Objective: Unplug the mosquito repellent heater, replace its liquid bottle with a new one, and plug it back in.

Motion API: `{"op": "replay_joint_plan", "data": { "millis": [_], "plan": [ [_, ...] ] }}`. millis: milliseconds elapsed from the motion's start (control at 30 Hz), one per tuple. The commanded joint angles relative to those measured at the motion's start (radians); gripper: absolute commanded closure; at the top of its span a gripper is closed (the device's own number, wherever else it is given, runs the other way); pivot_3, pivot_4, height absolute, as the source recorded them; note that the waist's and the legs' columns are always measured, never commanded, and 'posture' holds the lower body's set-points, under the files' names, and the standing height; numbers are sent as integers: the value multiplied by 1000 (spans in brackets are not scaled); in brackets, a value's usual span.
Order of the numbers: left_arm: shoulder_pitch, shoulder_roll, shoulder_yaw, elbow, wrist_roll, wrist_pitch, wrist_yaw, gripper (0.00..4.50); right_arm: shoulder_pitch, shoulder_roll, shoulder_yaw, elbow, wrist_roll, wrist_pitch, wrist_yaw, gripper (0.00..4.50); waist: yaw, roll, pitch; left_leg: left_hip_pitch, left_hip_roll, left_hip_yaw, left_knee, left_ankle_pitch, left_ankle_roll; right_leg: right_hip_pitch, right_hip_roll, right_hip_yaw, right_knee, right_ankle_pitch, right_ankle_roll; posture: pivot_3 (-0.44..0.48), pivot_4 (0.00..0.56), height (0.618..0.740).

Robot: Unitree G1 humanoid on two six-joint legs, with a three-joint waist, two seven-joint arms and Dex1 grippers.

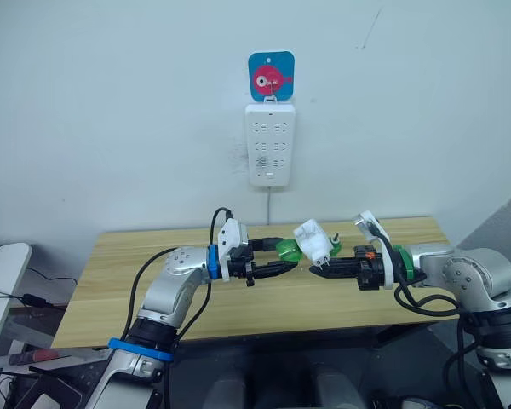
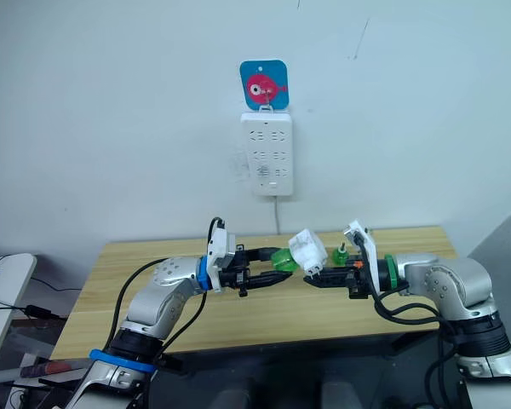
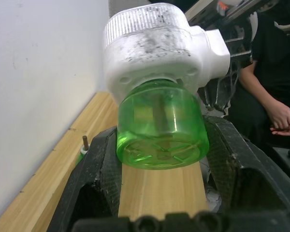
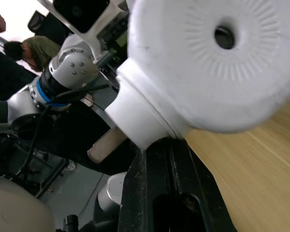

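Observation:
The mosquito repellent heater (image 1: 313, 239), a small white rounded body, hangs in the air above the middle of the table. A green liquid bottle (image 1: 287, 248) is seated in its socket and points toward my left arm. My left gripper (image 1: 282, 256) is shut on that bottle (image 3: 160, 129), with a black finger on each side of it. My right gripper (image 1: 321, 266) is shut on the heater (image 4: 203, 63) from the other side. Another small green bottle (image 2: 341, 253) with a brown wick stands on the table behind the heater.
A tall white power strip (image 1: 270, 143) hangs on the wall above the wooden table (image 1: 136, 294), under a blue card with a pink fish (image 1: 271, 75). A low white table (image 1: 2, 264) stands at the far left. A seated person (image 3: 275, 92) appears in the left wrist view.

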Motion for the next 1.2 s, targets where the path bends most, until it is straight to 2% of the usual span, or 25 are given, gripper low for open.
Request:
{"op": "replay_joint_plan", "data": {
  "millis": [33, 300, 1200],
  "plan": [
    [-8, 2, -4, -18, 7, -13, -1, 2260, -28, 14, -41, -68, 72, 21, -10, 4468, 0, 0, 0, 0, 0, 0, 0, 0, 0, 0, 0, 0, 0, 0, 0, -45, 113, 740],
    [-12, 5, -5, -15, 7, -11, -8, 2260, -41, -38, 4, -156, 78, 8, 11, 4468, 0, 0, 0, 0, 0, 0, 0, 0, 0, 0, 0, 0, 0, 0, 0, -48, 115, 740],
    [1, 21, -51, -13, 51, -44, -37, 2260, -146, 67, 0, -124, 96, -7, -91, 4468, -1, 0, 0, 0, 0, 0, 0, 0, 0, 0, 0, 0, 0, 0, 0, -47, 111, 740]
  ]
}}
